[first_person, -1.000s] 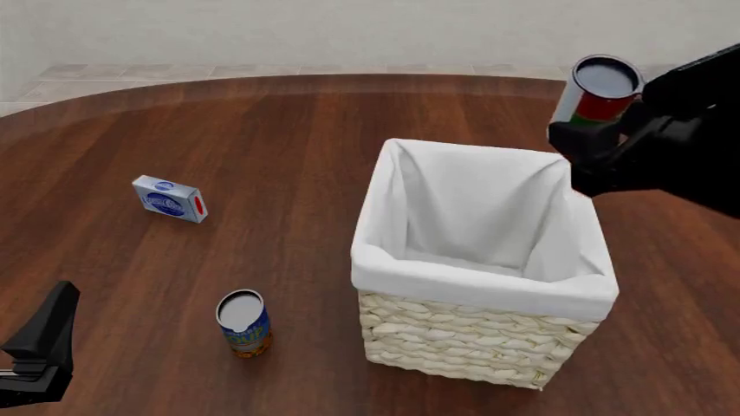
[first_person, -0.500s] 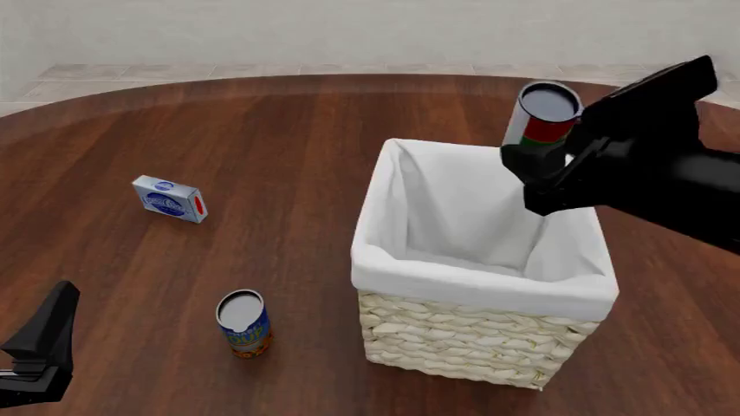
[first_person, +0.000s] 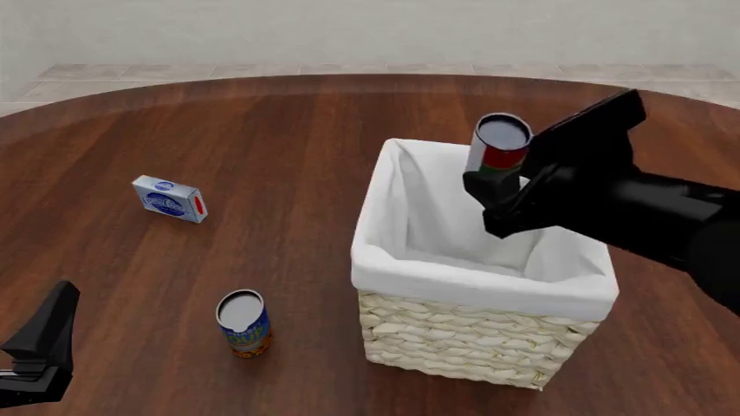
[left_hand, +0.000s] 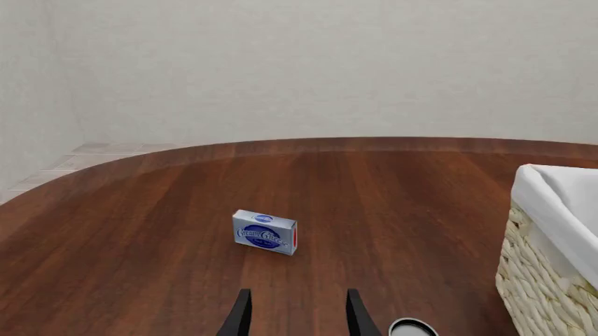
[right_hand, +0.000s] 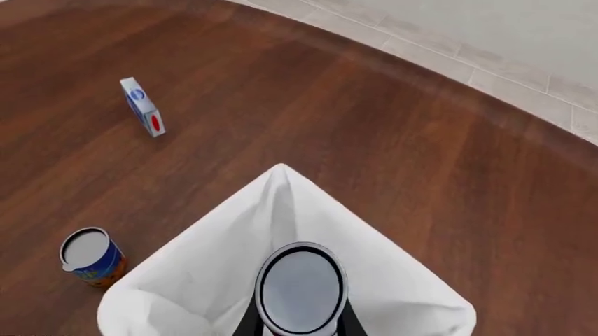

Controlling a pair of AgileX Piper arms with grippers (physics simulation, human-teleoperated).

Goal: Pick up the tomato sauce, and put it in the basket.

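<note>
The right hand, clamped on the small red-labelled tomato sauce can, has carried it leftward over the large white-lined wicker basket (release looks near). The left hand idles open, empty.

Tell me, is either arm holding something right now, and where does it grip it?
The right pincer holds the tomato sauce by its lower sides, above the basket. The left pincer is open and empty.
</note>
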